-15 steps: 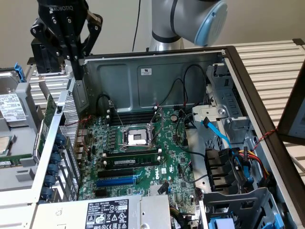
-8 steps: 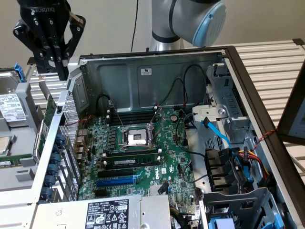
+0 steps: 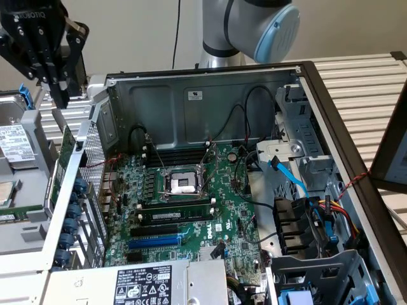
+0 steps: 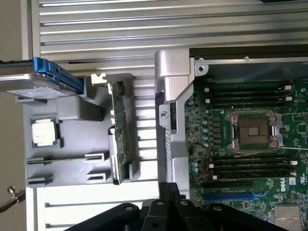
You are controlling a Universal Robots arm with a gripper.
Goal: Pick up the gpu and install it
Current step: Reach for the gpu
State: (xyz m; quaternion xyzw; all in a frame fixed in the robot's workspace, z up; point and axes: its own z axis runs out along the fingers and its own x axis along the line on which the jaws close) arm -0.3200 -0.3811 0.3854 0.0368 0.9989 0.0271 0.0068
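Green gpu (image 4: 119, 130) on edge, long axis alongside the case wall (image 4: 166, 96)

I read the gpu (image 4: 119, 130) as a green board with a silver bracket, and the tray (image 4: 77, 108) as plain grey. The motherboard (image 3: 191, 210) is green with one blue slot (image 3: 156, 240), my gripper (image 3: 61, 92) black, the bench (image 4: 144, 29) pale with ribbed stripes.

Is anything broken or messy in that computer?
Nothing looks broken. One odd bit: a thin red wire lies loose across the motherboard near its edge. The gpu stands on edge in the grey tray.
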